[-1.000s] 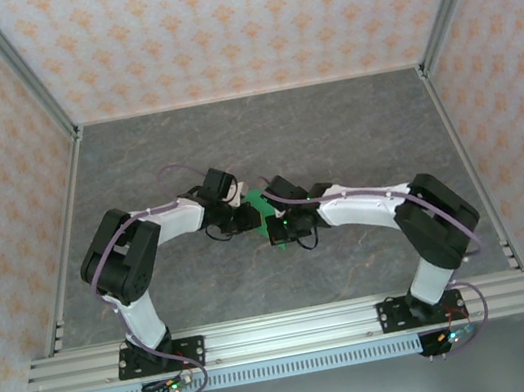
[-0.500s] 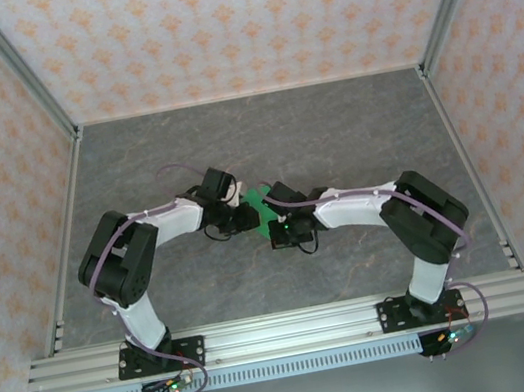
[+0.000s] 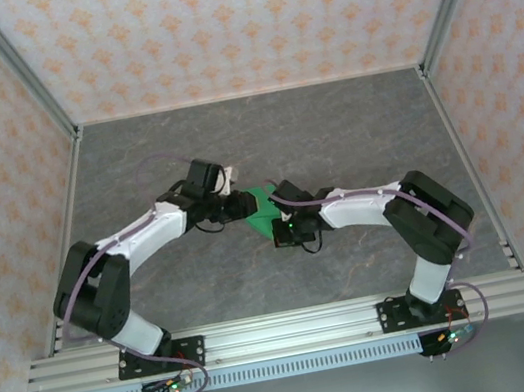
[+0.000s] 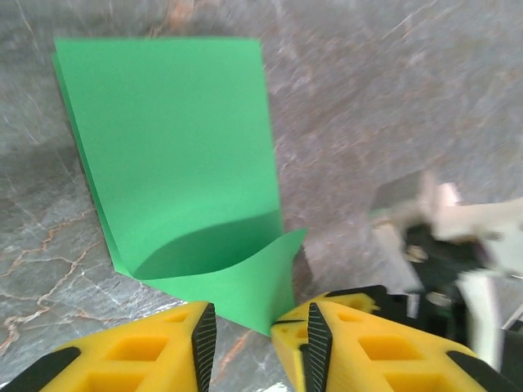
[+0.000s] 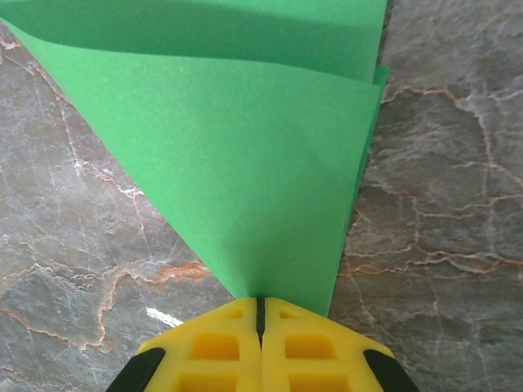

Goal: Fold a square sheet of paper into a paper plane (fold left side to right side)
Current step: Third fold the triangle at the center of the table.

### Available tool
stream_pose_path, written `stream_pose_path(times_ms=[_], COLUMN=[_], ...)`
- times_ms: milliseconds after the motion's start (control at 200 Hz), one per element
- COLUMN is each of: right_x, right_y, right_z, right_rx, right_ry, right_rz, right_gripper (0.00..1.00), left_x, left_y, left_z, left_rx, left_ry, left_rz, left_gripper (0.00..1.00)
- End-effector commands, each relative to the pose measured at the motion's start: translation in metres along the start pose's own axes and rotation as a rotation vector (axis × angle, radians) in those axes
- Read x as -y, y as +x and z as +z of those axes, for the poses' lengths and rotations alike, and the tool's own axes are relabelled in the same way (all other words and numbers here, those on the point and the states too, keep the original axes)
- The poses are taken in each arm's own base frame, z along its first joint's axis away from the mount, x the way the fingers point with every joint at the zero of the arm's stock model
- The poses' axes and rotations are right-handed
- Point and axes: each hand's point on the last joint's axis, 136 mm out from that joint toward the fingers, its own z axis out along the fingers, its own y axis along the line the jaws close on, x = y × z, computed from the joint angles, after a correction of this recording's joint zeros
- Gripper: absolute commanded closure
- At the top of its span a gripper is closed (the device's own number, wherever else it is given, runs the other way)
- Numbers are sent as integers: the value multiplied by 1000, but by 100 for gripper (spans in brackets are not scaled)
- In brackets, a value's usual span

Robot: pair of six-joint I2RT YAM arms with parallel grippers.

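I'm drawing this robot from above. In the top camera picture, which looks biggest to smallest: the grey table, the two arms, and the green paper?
1. Table: biggest by far.
2. Left arm and right arm: they look about alike, so I won't rank one over the other.
3. Green paper: smallest, partly covered by the arms.

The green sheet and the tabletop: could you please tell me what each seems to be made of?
The green sheet looks like thin matte paper: one corner curls up and layers lie doubled. The tabletop looks like grey veined stone, or a laminate printed so.
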Motion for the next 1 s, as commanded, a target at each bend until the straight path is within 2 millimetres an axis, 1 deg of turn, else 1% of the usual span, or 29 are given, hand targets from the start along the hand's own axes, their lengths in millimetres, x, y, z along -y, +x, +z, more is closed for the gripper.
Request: stream_pose_path(times_ms=[0, 80, 145, 210, 320, 435, 671, 996], right_x=[57, 57, 59, 60, 63, 62, 66, 66], right_y=[27, 29, 30, 31, 33, 35, 38, 38], right_z=[12, 14, 15, 16, 19, 22, 24, 24], right_rx=[-80, -94, -103, -112, -134, -148, -158, -165], right_ry=[184, 178, 170, 160, 148, 141, 150, 153], right_rz=[41, 38, 44, 51, 60, 58, 55, 49], right_gripper=[100, 100, 100, 100, 100, 100, 100, 100], left_x=[5, 9, 13, 15, 13, 13, 19, 26], left_y=[-10, -5, 2, 12, 27, 35, 43, 50], left_z=[-27, -36, -37, -34, -21, -6, 23, 49], left_rx=[70, 88, 90, 79, 40, 19, -30, -77], left_ry=[-12, 14, 49, 76, 83, 120, 137, 142], left_rz=[24, 30, 25, 21, 19, -31, -31, -22], left_gripper=[60, 61, 62, 63, 66, 69, 71, 74])
